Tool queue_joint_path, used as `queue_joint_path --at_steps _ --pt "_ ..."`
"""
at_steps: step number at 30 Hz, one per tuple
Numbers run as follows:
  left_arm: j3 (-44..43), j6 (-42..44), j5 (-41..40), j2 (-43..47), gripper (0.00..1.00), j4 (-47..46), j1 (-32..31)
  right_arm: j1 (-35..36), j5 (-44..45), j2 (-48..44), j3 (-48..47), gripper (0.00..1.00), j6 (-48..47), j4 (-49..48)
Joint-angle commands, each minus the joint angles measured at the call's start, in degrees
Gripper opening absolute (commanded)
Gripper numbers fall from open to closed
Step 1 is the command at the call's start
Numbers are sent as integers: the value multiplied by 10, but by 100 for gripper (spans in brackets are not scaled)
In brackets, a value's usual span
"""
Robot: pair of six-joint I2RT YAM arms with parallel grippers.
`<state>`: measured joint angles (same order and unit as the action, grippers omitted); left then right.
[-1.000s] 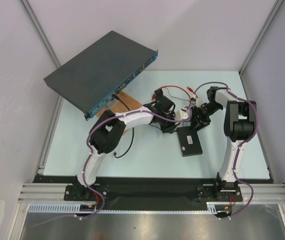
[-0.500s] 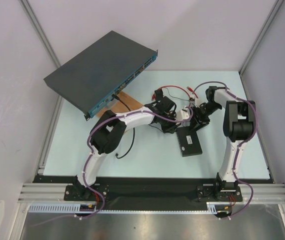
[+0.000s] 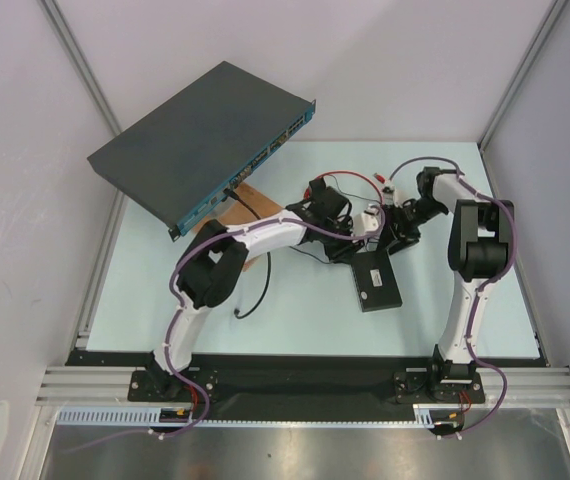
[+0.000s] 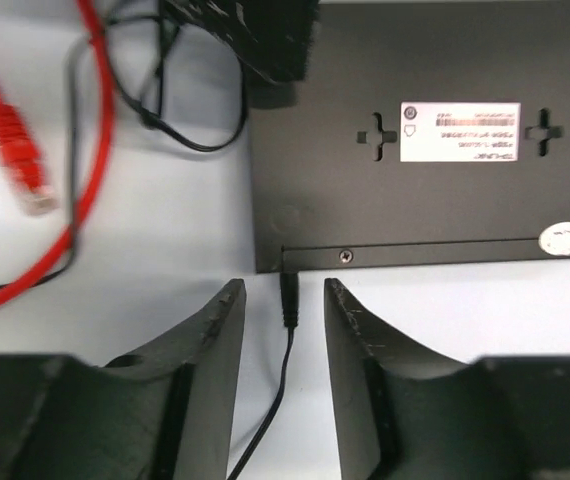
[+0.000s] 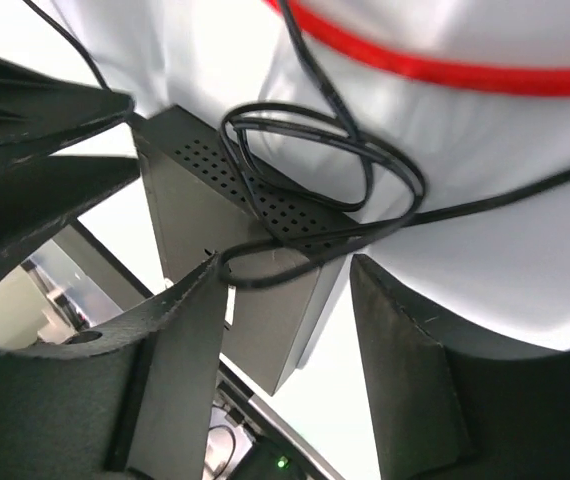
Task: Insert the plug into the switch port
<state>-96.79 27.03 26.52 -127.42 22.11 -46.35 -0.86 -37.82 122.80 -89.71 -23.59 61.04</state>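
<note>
My left claw (image 4: 283, 292) is parted and empty, straddling a thin black wire (image 4: 287, 348) at the edge of the flat black white-labelled switch box (image 4: 445, 60). My right claw (image 5: 285, 275) gapes around a dark grey block (image 5: 265, 320). The small red plug (image 4: 20, 160) lies loose on the worktop (image 4: 165, 230) beyond the box's far end, but the black wire's plug is in the box's port, so I judge insertion done.

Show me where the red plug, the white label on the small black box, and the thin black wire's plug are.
red plug (image 4: 13, 145), left wrist view, on its red boot.
white label (image 4: 460, 131), left wrist view, its middle.
black wire's plug (image 4: 288, 300), left wrist view, on its barrel.
</note>
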Motion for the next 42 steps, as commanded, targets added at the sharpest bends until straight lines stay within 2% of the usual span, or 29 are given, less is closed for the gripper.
queue_joint_path --at_steps 1,7,11,15,18,24,28,32,36,42 --pt "-10 1 33 78 43 -16 12 -22 -29 -7 -48 59 -5 18" --pt "8 2 47 126 49 9 28 -37 -45 -23 -118 63 0 45" --pt "25 -35 76 158 54 12 42 -28 -32 -32 -142 64 39 -19" --pt "28 -62 111 189 56 15 54 2 41 -11 -182 56 86 -78" --pt "33 -70 109 210 57 16 55 22 69 28 -236 54 137 -103" --pt "42 -87 82 244 57 20 64 40 164 79 -286 52 181 -158" --pt "42 -92 64 255 58 31 71 38 206 113 -311 49 187 -167" --pt "44 -94 59 263 58 38 80 28 209 116 -304 48 194 -217" --pt "44 -94 52 263 58 41 84 15 199 131 -331 47 181 -221" --pt "38 -87 27 252 58 48 84 -7 229 162 -359 44 145 -232"
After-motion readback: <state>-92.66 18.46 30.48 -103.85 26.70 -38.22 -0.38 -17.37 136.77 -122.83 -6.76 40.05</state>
